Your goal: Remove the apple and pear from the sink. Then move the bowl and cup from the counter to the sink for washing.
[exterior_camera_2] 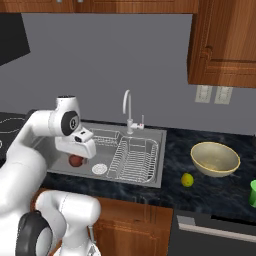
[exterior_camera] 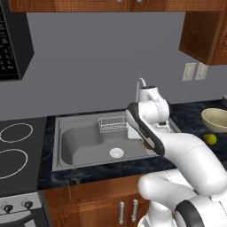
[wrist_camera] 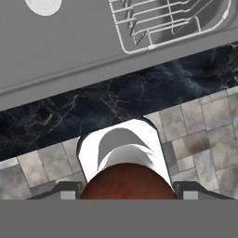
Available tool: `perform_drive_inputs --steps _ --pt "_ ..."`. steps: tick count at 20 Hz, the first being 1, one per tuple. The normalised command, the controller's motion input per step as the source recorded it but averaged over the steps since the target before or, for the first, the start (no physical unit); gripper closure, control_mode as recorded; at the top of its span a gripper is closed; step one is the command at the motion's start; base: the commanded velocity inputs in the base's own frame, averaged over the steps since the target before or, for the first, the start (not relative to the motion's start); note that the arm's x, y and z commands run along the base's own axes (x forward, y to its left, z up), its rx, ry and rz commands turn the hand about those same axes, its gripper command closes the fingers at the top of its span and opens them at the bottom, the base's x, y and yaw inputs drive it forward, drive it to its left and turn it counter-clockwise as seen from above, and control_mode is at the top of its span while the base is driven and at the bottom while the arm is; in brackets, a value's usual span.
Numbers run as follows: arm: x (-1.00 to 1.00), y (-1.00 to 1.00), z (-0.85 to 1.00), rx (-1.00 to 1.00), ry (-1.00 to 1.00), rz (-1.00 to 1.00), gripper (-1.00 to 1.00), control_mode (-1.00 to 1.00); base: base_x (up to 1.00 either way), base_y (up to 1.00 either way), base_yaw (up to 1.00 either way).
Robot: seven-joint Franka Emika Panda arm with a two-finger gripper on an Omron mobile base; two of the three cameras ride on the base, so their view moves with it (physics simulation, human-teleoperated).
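Right base view, gripper gripping apple in front of sink

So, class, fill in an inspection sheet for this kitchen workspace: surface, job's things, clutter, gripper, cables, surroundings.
Surface: dark speckled counter around the grey sink.
Job's things: apple between the jaws, in front of the sink; pear on the counter, right of the sink; bowl upright behind the pear; cup at the counter's far right.
Clutter: wire rack in the sink's right half.
Gripper: gripper appears closed on the apple.
Cables: nothing seen.
Surroundings: faucet behind the sink, stovetop to its left, wall outlets, wooden cabinets.
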Motion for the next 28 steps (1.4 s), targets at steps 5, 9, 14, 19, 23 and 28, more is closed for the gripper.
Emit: perform_drive_inputs --steps 5,9,14,19,23,28 --pt "-0.23 -0.42 0.14 0.0 0.0 0.0 1.0 -1.0 0.0 0.0 0.0" --pt "-0.2 -0.45 0.08 0.0 0.0 0.0 1.0 -1.0 0.0 0.0 0.0" --pt "-0.16 -0.47 0.05 0.0 0.0 0.0 1.0 -1.0 0.0 0.0 0.0" --pt "-0.15 -0.51 0.02 0.0 0.0 0.0 1.0 -1.0 0.0 0.0 0.0" --pt "-0.19 -0.52 0.01 0.0 0.0 0.0 1.0 -1.0 0.0 0.0 0.0" --pt "-0.18 -0.52 0.0 0.0 0.0 0.0 1.0 -1.0 0.0 0.0 0.0"
